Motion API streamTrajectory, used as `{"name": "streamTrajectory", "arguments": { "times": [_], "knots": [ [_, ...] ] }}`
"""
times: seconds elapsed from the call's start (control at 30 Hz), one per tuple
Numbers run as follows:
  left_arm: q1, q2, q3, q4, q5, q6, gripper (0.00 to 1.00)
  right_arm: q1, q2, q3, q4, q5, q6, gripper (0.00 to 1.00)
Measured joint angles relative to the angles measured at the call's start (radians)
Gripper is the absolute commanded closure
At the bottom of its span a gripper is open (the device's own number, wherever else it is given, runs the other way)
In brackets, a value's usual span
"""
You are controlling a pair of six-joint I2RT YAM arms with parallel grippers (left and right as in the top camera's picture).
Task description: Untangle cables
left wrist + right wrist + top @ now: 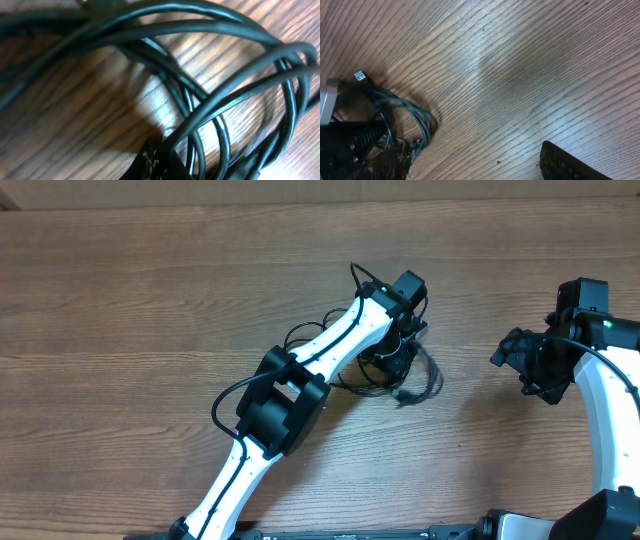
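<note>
Left gripper (398,348) is clamped shut right in the cables (418,380), bundled mid-table. It looks like it's pinching several strands at once, so a pull could drag the whole knot or cinch it tighter. Right gripper (528,368) hangs open off to the side, holding nothing. Beyond the pile the table (150,290) is bare wood, with loads of room to spread loops.

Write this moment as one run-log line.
task: untangle cables | left gripper: shut on cables | right gripper: open, empty, off to the side | bundle: tangled on table
</note>
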Motion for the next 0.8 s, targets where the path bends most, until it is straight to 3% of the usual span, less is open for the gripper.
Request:
{"name": "streamTrajectory", "arguments": {
  "times": [0.17,0.43,0.8],
  "knots": [
    [0.012,0.000,0.032,-0.103,-0.004,-0.011,0.96,0.000,0.000,0.000,0.000,-0.031,-0.014,0.21],
    [0.065,-0.049,0.273,-0.286,0.066,-0.010,0.96,0.030,0.000,0.000,0.014,-0.245,-0.162,0.17],
    [0.102,-0.217,0.356,-0.364,0.214,-0.010,0.96,0.168,0.000,0.000,0.094,-0.366,-0.221,0.18]
  ]
}}
